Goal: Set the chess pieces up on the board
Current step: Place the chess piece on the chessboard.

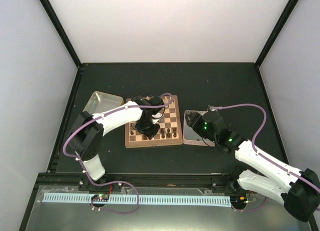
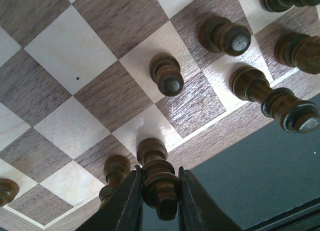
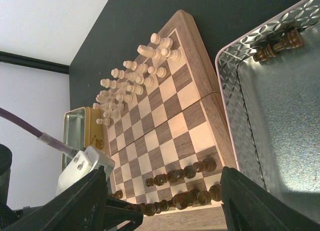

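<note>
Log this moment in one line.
left hand: shut on dark chess piece at board edge | right hand: open over silver tin | tin: one dark piece visible

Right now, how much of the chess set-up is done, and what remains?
Done: the cream pieces stand on the board's far side, and rows of dark pieces stand along the near side. In hand: the left tool grips a dark piece at the board's near edge. Left: at least one loose piece lies in the silver tin.

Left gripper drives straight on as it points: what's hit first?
The board: the left gripper is shut on a dark chess piece, whose base would meet a light edge-row square first. It may already touch; depth is unclear.
</note>
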